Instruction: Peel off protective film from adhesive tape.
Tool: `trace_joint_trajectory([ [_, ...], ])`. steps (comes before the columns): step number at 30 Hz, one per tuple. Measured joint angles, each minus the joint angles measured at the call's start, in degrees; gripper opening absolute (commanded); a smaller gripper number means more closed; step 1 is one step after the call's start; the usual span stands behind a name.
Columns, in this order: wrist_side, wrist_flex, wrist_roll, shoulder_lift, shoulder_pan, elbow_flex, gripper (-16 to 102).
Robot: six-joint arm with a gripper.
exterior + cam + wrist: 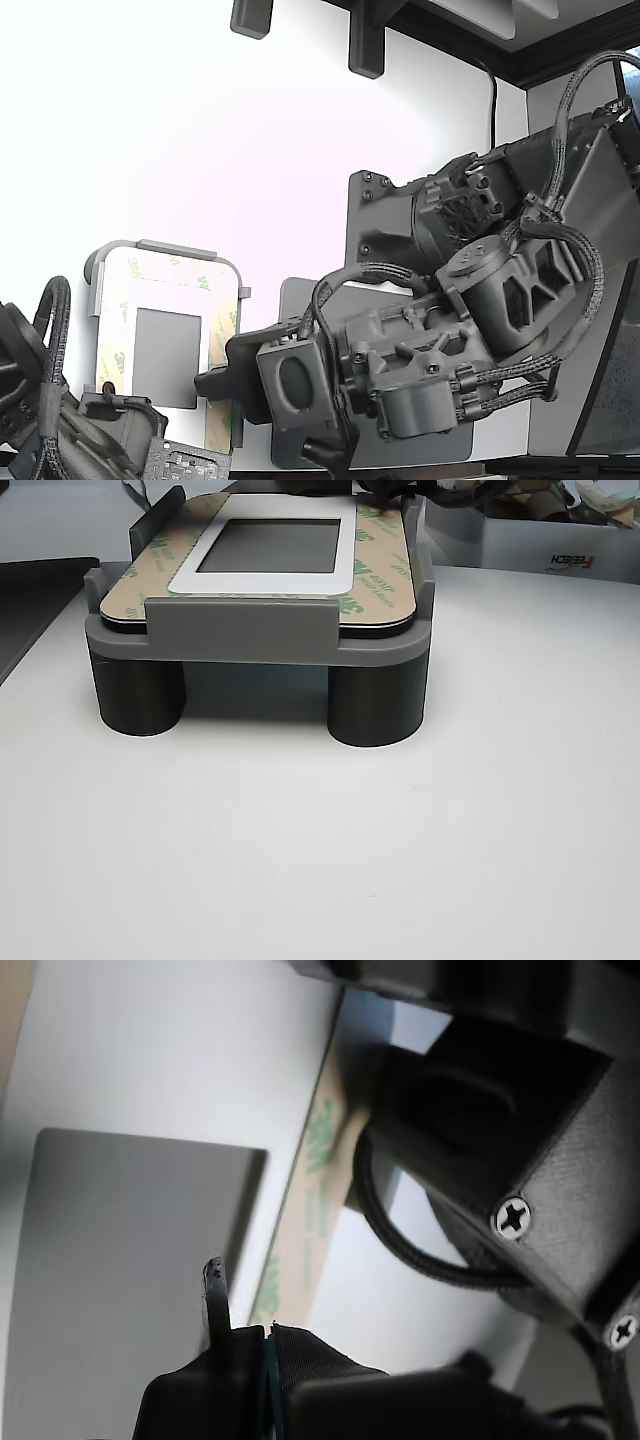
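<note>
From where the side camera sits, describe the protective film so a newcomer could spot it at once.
Find the grey frame raised on two dark round legs above the white table. On its top lies a flat part with a grey centre rectangle inside a pale border. The protective film is the tan band around that border, the only surface printed with small green marks.

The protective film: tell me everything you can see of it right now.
The protective film is a thin tan, paper-like liner printed with small green 3M marks. It lies flat in strips bordering the grey centre rectangle, inside the light-grey frame that stands on dark round legs. No strip looks lifted. In the wrist view the gripper sits next to one strip; whether they touch cannot be told.
</note>
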Motion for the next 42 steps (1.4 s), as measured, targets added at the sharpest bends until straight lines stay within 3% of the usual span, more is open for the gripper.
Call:
trace_joint_trajectory([
  [8,-2.29,-7.12,-6.42,-0.09,0.0,3.16,-11],
  [23,-4.57,1.14,-7.73,-7.47,0.0,-5.01,-11],
  [42,-5.1,-4.75,-12.74,-10.81,1.85,-4.04,-11],
])
